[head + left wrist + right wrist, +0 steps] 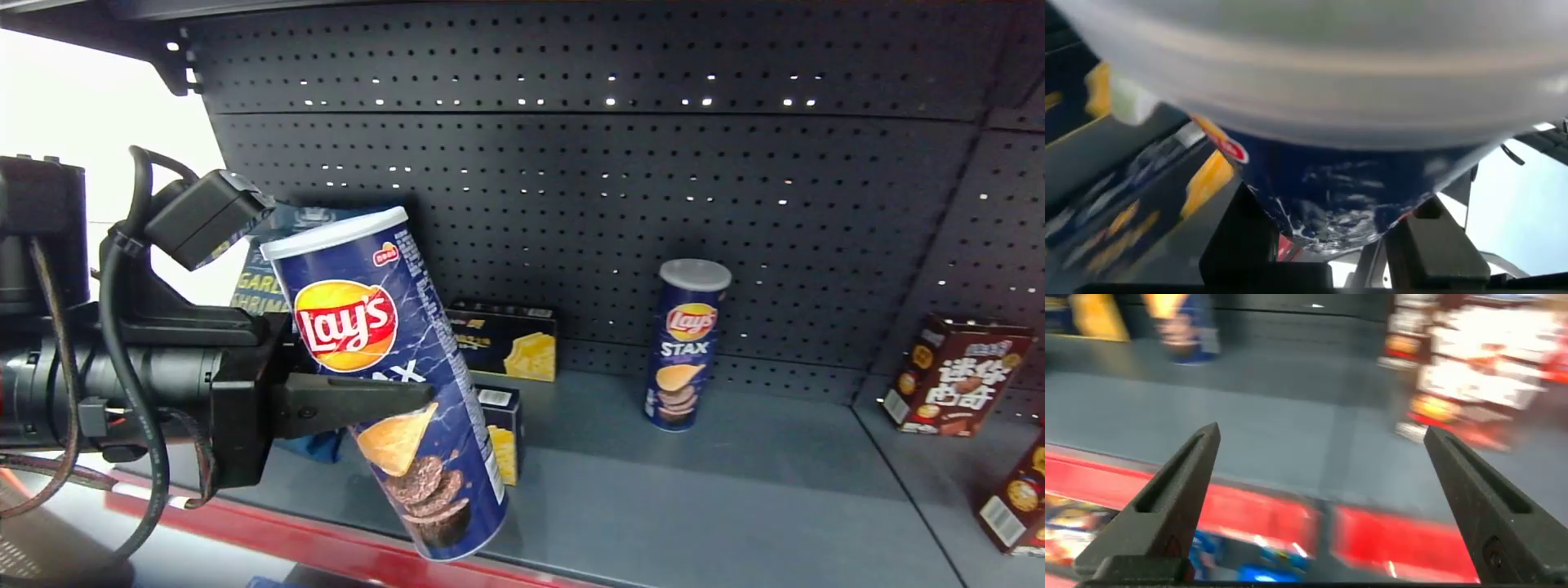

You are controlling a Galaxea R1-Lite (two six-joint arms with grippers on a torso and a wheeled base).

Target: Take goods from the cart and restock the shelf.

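The left hand (408, 400) gripped the dark blue cardboard chip tube with a white lid (392, 359) at its middle, tilted above the front edge of the grey metal shelf (694, 506). The right hand (1321, 433) was open and empty. It seemed better to straighten the tube and set its base flat before release.

The shelf (694, 490) is dim and evenly lit, with soft shadows behind the goods. Pinpoints of light shine through the pegboard (620, 163), and a white patch (82, 122) at the upper left of the head view is blown out. The chip can (392, 367) shows a faint sheen. Straight lines lean towards that view's edges. In the left wrist view the can's lid (1315, 65) is a close, unfocused blur. The right wrist view is smeared, its boxes (1478, 367) washed out, while the right end effector (1321, 431) stays crisp.
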